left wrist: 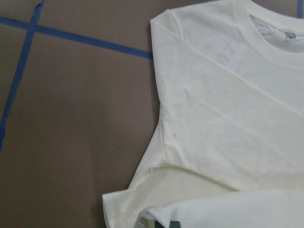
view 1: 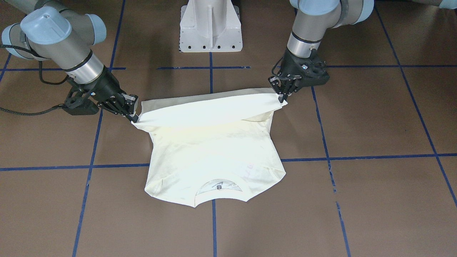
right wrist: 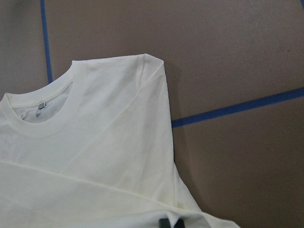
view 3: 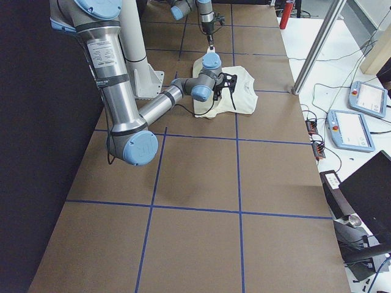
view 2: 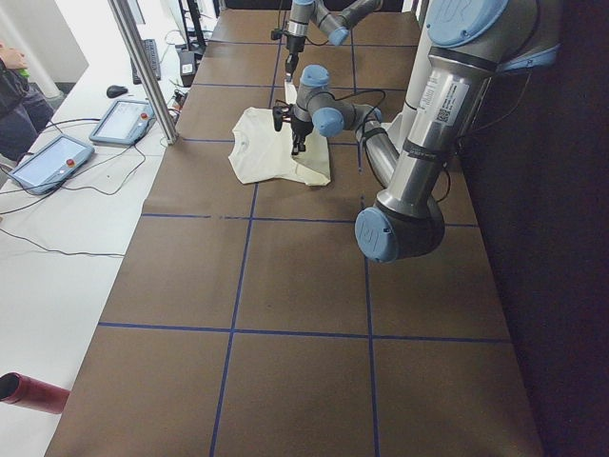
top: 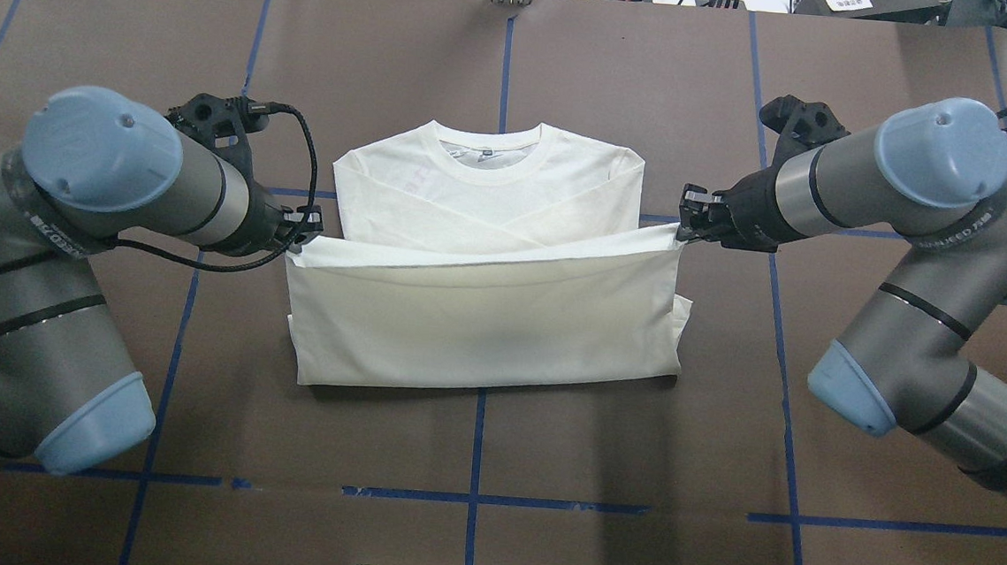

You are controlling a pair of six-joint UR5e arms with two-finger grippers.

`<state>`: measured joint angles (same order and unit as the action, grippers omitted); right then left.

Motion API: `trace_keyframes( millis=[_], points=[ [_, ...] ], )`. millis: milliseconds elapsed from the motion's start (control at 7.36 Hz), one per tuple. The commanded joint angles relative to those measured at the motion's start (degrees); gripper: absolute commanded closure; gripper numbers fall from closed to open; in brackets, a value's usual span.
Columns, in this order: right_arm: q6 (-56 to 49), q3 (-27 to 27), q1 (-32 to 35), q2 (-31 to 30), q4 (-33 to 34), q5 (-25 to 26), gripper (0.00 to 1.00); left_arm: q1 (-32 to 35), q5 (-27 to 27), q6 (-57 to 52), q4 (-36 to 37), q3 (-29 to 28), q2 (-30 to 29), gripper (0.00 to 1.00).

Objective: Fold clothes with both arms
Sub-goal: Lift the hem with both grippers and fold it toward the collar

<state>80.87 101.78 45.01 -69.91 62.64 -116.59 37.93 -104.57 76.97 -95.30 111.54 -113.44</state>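
Left gripper [view 1: 284, 95] was found clamped on one corner of the T-shirt's [top: 482, 334] raised lower edge, right of centre in the upper half of the front-facing frame. Right gripper [view 1: 133, 116] was pinched closed on the opposite corner, left of centre. The edge was held stretched between the two, lifted off the table [top: 571, 74] and doubled over the shirt body. The rest of the shirt was laid flat mid-frame in the overhead view, plain side up, collar [top: 552, 138] toward the top of that frame, with a faint print showing through beside it. The left arm [top: 73, 226] was seen at the overhead frame's left edge, the right arm [top: 915, 223] at its right. Blue tape lines [top: 505, 61] were seen crossing the brown table. A white pedestal [view 1: 210, 25] was seen top centre in the front-facing frame.
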Motion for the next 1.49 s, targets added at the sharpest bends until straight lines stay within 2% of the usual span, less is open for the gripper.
trace_keyframes(
  millis=[0,136,272,544,815,1359],
  points=[
    [-0.9,-12.8,2.5,9.7,-0.2,-0.2,1.0,3.8,-1.2,-3.0,-11.3,-13.7,-3.9,1.0],
    [-0.9,-18.1,3.0,14.1,-0.2,-0.1,1.0,5.6,-1.2,-3.1,-17.0,-20.9,-6.2,1.0],
    [-1.0,-22.1,3.8,17.1,-0.2,0.0,1.0,6.7,-1.2,-3.1,-21.5,-25.6,-7.0,1.0],
    [-1.2,-31.0,5.1,22.5,-1.0,0.4,1.0,7.5,-1.0,-3.1,-23.1,-29.6,-7.7,1.0],
    [-1.3,-34.1,7.1,22.4,-2.2,0.4,1.0,7.5,-0.8,-3.1,-25.4,-32.2,-8.2,1.0],
    [-1.3,-33.9,6.1,23.8,-2.8,0.3,1.0,7.5,-0.9,-2.6,-25.1,-32.3,-9.9,1.0]
  ],
)
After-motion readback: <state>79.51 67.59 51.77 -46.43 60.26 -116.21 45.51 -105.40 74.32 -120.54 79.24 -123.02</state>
